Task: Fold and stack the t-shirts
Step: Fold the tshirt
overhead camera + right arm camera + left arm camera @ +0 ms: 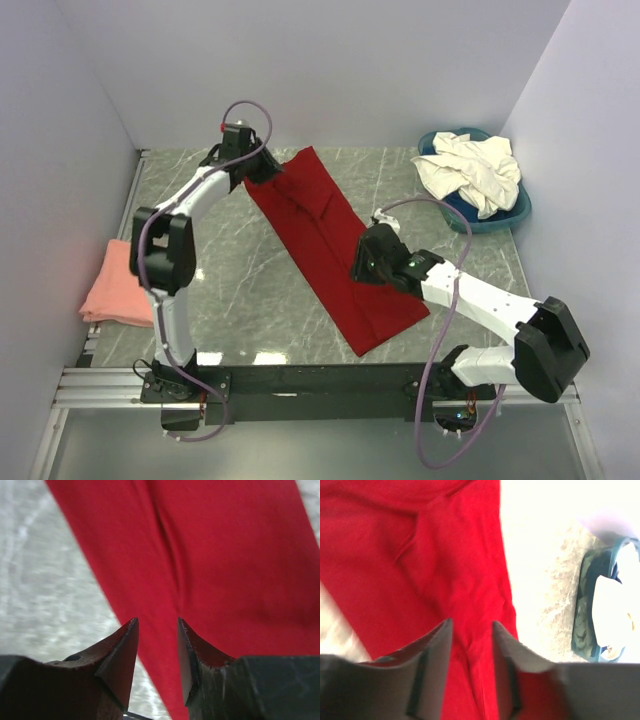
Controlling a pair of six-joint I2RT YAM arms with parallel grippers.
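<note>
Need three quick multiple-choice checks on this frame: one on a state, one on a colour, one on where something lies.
1. The red shirt is:
A. a crumpled heap
B. rolled into a ball
C. a flat long strip

2. The basin is:
A. green
B. blue
C. yellow

3. The pink shirt lies:
A. at the left edge of the table
B. in the basin
C. on the red shirt

Answers:
1 C: it lies spread out flat as a narrow diagonal band.
2 B: its rim and wall show blue.
3 A: it sits folded at the left edge, apart from the red shirt.
</note>
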